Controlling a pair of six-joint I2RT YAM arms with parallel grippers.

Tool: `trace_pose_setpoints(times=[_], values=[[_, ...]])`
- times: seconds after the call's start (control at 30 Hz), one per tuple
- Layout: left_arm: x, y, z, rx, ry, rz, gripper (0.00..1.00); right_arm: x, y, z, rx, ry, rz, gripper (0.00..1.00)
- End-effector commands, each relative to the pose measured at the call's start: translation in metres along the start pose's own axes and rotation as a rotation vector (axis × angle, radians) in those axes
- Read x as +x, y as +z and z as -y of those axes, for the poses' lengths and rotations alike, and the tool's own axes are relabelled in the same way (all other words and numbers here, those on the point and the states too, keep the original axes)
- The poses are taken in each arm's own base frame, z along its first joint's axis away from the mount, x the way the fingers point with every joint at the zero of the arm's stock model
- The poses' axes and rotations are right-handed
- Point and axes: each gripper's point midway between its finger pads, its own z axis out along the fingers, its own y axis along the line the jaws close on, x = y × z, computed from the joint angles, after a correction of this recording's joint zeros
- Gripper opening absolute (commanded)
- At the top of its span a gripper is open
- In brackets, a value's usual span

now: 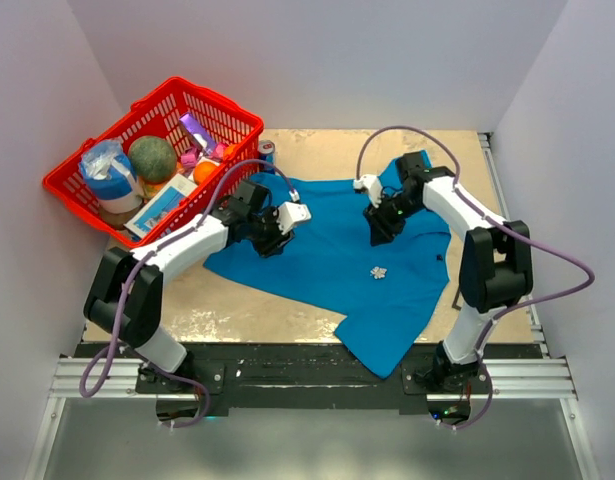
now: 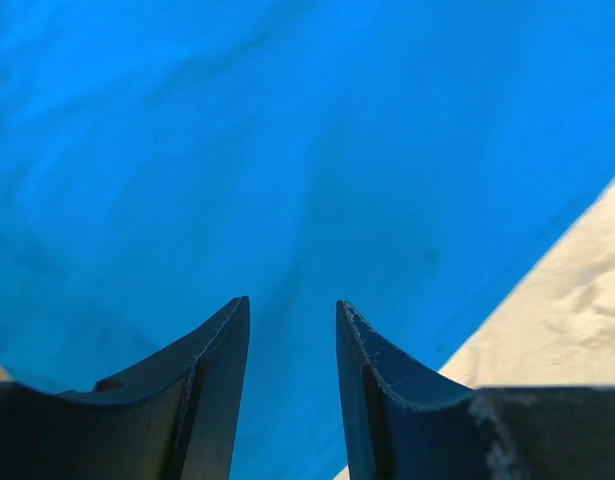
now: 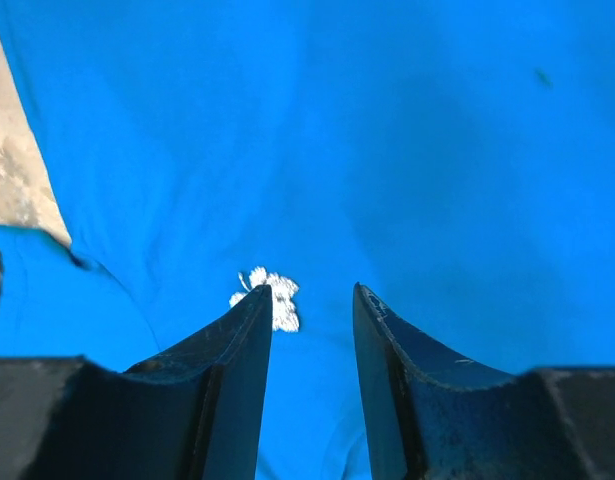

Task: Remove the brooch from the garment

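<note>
brooch [image 3: 269,297] on garment [image 3: 407,150], ahead of right fingers [image 3: 237,370]

The table [image 1: 247,312] is a tan, mottled top. A bright blue T-shirt [image 1: 337,245] is spread out from the middle over to about 3 o'clock, and one end spills past the near edge at 5. A red plastic basket [image 1: 115,128] sits at 10 o'clock, with a small can [image 1: 267,151] just beside it toward 12.

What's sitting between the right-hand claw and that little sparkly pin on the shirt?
Only bare blue cloth of the garment lies between the right gripper and the brooch; the top view shows this stretch.
</note>
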Motion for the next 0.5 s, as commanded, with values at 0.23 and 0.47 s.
trace_pose_setpoints(times=[0.23,0.47], values=[[0.015,0.004,-0.008,-0.014,-0.024,-0.07,0.45,0.035,0.028,0.002,0.006,-0.278,-0.129,0.47],[0.024,0.005,-0.014,-0.021,-0.027,-0.09,0.46,0.058,0.034,-0.008,0.011,-0.36,-0.18,0.55]])
